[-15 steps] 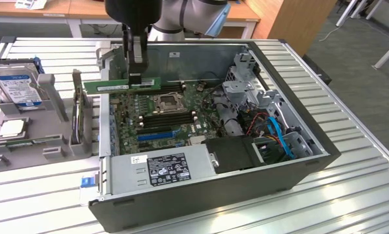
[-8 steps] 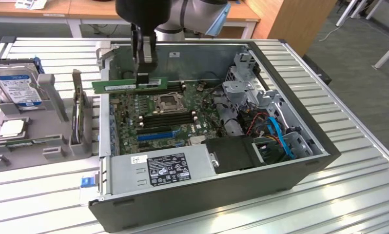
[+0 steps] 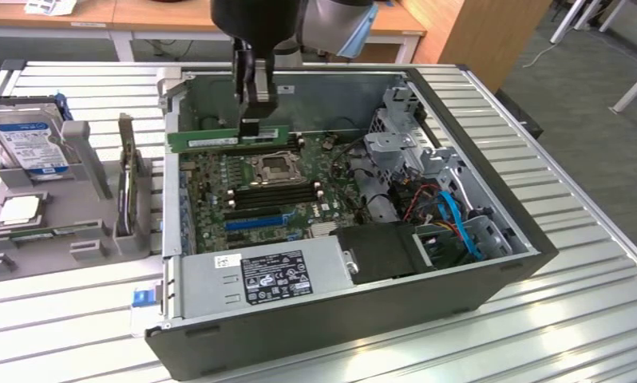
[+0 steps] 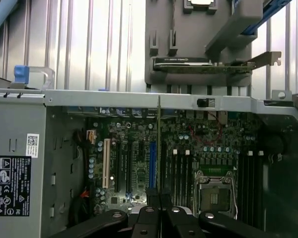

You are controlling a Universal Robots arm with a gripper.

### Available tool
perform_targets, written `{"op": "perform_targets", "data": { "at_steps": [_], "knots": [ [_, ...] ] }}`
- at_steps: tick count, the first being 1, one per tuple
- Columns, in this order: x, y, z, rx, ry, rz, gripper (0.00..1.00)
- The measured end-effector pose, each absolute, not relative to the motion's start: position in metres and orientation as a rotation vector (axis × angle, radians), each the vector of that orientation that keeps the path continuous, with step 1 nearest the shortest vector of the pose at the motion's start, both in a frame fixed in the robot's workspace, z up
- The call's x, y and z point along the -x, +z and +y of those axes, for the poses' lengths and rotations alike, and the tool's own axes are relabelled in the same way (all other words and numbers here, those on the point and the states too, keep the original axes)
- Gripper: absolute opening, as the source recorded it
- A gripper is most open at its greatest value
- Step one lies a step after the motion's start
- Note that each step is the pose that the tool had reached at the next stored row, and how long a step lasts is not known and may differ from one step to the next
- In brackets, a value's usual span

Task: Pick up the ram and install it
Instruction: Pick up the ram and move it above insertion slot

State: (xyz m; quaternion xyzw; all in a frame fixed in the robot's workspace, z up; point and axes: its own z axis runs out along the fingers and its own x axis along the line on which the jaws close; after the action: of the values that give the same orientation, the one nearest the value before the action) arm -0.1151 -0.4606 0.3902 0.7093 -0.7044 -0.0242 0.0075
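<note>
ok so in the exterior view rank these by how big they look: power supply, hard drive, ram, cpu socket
1. power supply, largest, though nearest the camera
2. hard drive
3. ram and cpu socket: the ram is longer, the socket wider, too close to rank

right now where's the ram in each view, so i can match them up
exterior view: the ram hangs level in the fingers over the motherboard, beyond the CPU socket.
wrist view: the ram shows edge-on, a thin strip seen between the blue slot and the black memory slots.
shared landmark: the blue slot.
</note>
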Motion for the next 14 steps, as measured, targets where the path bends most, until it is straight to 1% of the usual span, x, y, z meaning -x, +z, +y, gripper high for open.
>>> {"op": "perform_targets", "data": {
  "at_steps": [14],
  "knots": [
    [0.089, 0.390, -0.461, -2.218, -0.076, -2.202, 0.12]
  ]
}}
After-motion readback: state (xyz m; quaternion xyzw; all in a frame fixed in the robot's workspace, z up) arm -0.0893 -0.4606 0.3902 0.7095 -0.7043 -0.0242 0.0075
